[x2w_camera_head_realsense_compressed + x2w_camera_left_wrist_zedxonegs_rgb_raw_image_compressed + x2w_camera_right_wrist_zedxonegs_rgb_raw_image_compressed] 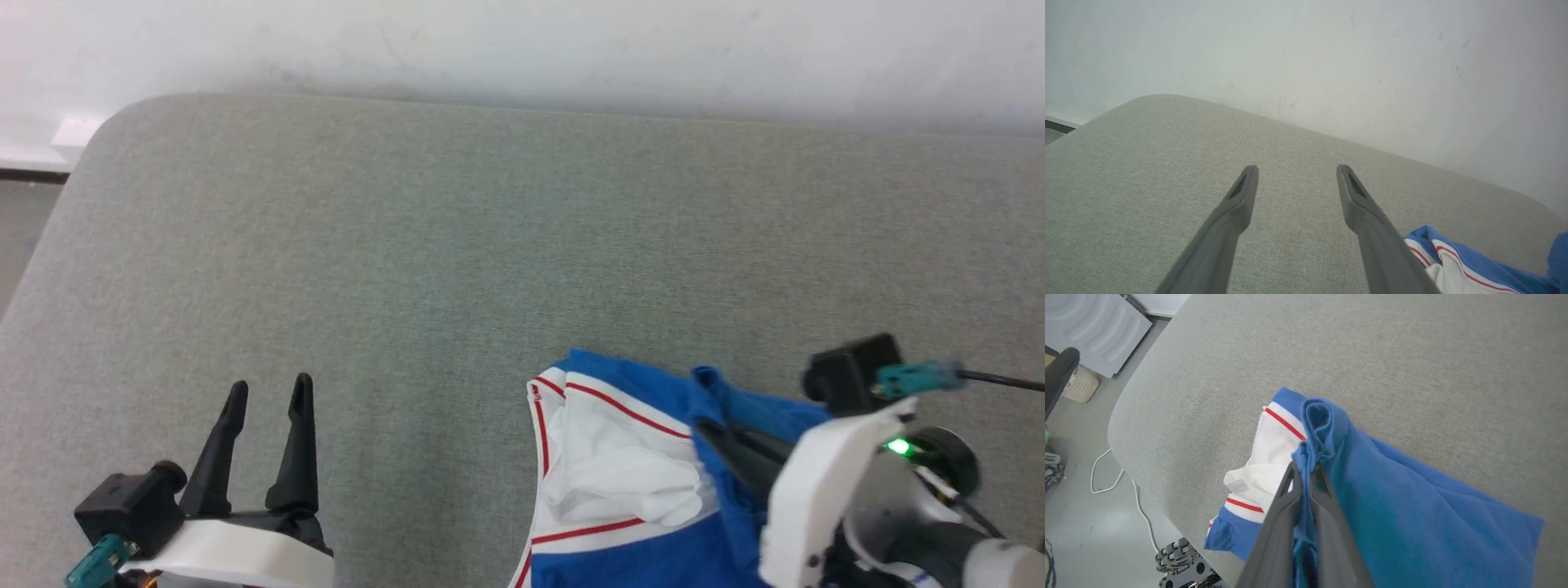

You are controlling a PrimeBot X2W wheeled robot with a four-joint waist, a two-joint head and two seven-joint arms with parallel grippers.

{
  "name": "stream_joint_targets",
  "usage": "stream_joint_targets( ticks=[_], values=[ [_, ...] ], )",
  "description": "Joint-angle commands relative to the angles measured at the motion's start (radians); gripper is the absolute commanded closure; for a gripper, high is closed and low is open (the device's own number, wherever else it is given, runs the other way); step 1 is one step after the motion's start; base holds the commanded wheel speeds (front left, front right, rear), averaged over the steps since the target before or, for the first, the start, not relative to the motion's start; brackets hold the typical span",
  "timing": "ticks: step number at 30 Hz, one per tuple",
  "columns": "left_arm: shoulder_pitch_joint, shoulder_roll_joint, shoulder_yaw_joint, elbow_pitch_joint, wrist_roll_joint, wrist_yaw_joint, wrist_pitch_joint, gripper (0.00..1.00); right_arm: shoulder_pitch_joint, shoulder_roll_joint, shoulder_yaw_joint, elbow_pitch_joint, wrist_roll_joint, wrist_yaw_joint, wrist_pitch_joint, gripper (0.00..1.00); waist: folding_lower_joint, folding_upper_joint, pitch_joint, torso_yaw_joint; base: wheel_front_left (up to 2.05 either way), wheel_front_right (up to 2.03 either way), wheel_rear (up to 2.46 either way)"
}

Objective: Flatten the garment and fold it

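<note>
Right gripper (1304, 470) reaches in from lower right, its long dark fingers pinched on a bunched blue fold of the garment (629, 482), which lies crumpled at the near right edge of the table (408, 245). Left gripper (268, 390) hovers lower left, fingers spread and empty, well apart from the cloth. Garment is soft blue jersey with a white sleeve and thin red stripes; the table is grey woven fabric with rounded corners.

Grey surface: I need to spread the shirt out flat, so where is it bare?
Bare: the whole stretch of grey surface from the wall down to the garment, and the strip between the open left gripper and the garment. Crowded: the near right, where the right gripper is shut on a bunched blue fold.
</note>
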Motion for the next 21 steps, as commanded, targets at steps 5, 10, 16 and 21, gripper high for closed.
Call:
stream_joint_targets(
  ticks=[5, 10, 16, 21],
  values=[
    [-0.021, -0.016, -0.005, 0.018, -0.008, -0.013, -0.012, 0.00, -0.069, 0.003, 0.115, 0.022, 0.011, -0.001, 0.007, 1.00, 0.0001, 0.0000, 0.027, 0.042, 0.00, 0.00, 0.00],
    [-0.043, -0.028, -0.016, 0.030, -0.008, -0.023, -0.016, 0.00, -0.127, 0.003, 0.184, 0.123, -0.005, -0.001, -0.033, 1.00, 0.0001, 0.0000, 0.053, 0.071, 0.00, 0.00, 0.00],
    [-0.068, -0.040, -0.027, 0.055, -0.008, -0.032, -0.019, 0.00, -0.183, 0.003, 0.233, 0.318, -0.068, -0.001, -0.120, 1.00, 0.0001, 0.0000, 0.066, 0.090, 0.00, 0.00, 0.00],
    [-0.075, -0.047, -0.036, 0.073, -0.012, -0.037, -0.018, 0.00, -0.212, 0.003, 0.263, 0.507, -0.076, -0.001, -0.198, 0.93, 0.0001, 0.0000, 0.054, 0.086, 0.00, 0.00, 0.00]
  ],
)
